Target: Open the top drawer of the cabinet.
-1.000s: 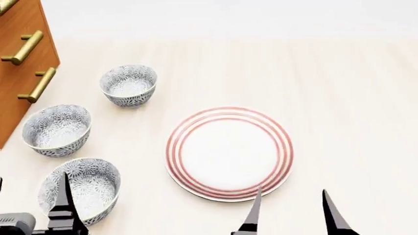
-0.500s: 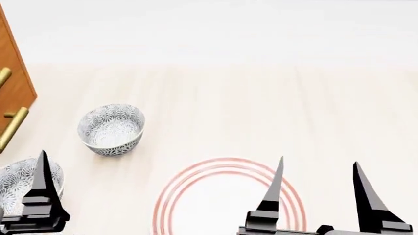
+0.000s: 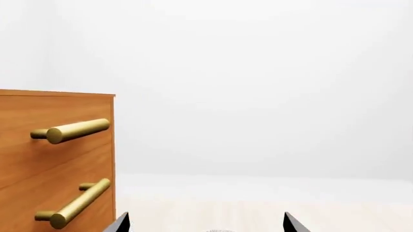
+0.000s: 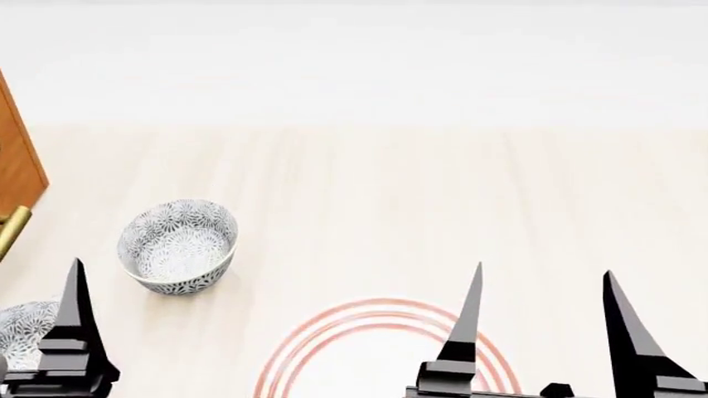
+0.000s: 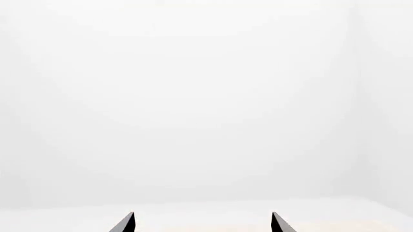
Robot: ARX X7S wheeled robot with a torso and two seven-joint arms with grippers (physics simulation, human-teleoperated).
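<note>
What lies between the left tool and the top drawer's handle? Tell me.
Nothing: in the left wrist view, the open left tool and the top drawer's handle are separated only by empty air.

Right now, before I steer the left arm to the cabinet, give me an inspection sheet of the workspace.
Surface: pale wood tabletop, bare toward the far side.
Job's things: cabinet at the left; top drawer shut, its brass handle untouched.
Clutter: patterned bowl; a second bowl at the left edge; red-ringed plate.
Grippers: left claw open, empty, apart from the handle; right claw open, empty, over the plate's side.
Cables: nothing seen.
Surroundings: plain white backdrop.
</note>
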